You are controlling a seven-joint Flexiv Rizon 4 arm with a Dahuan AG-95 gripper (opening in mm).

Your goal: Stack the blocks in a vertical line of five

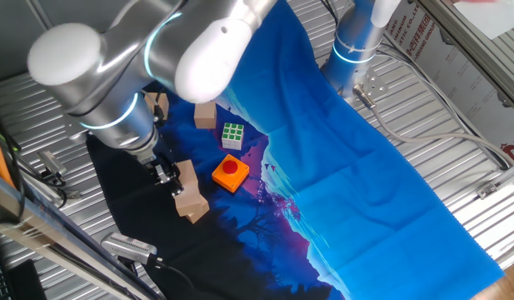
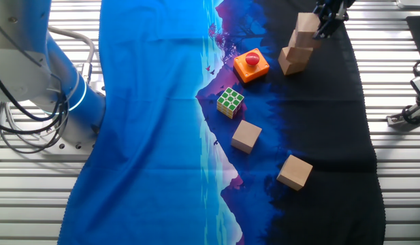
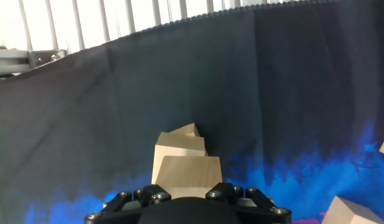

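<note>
Wooden blocks form a partial stack [image 2: 299,47] near the cloth's [image 2: 162,102] dark end, apparently three high. The end effector [image 2: 323,27] sits at the top block [image 1: 187,177], apparently closed on it. Two loose blocks [image 2: 246,136] [image 2: 295,171] lie well apart, unstacked.

Plain light-tan wooden cubes, all alike and unmarked. One block [image 2: 307,23] sits on the stack [image 2: 297,51] at the cloth's black end; the pile looks to be three high, twisted out of line, though its count is hard to read. Two loose blocks lie apart on the cloth: one [image 2: 246,136] on the purple part, another [image 2: 294,171] on the black.
</note>
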